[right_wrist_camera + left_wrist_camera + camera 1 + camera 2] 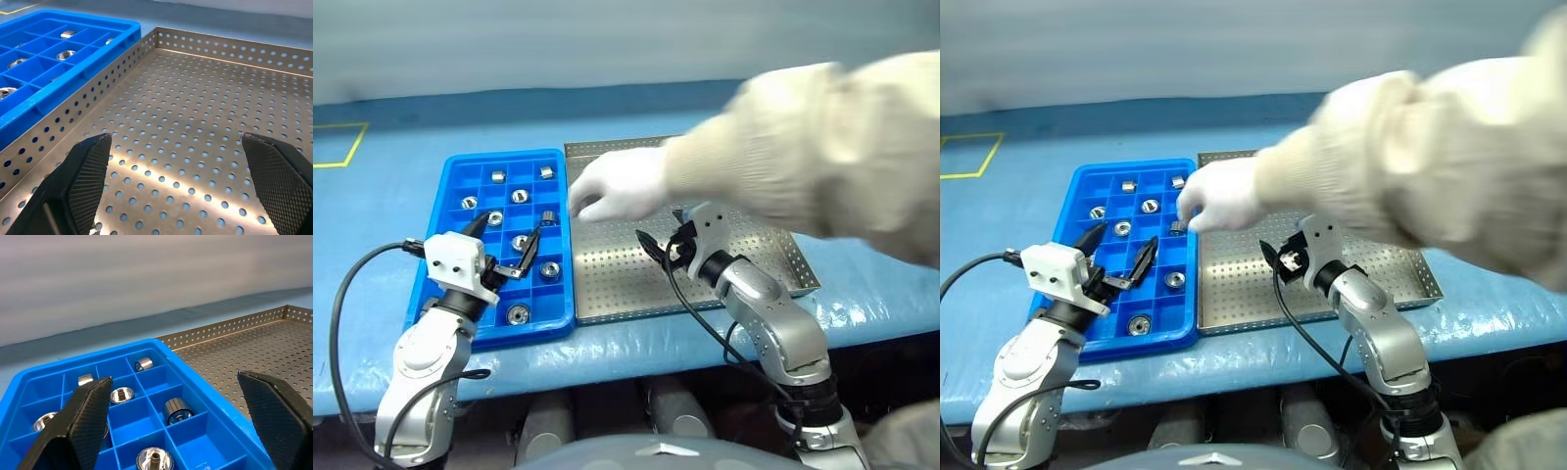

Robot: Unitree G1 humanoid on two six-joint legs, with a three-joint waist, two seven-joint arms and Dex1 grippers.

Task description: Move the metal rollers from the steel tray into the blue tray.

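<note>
Metal rollers (pixel 518 196) sitting in blue tray (pixel 458 168) compartments beside steel tray (pixel 724 284). Left hand (pixel 513 240) wide open, empty, above blue tray; right hand (pixel 181 181) wide open, empty, over steel tray.

- I can read no text, label, brand or number in any of my views.
- The only sign I see is a yellow line marking (pixel 339 145) on the blue surface, at about 10 o'clock from the blue tray (pixel 455 176); it has no letters.
</note>
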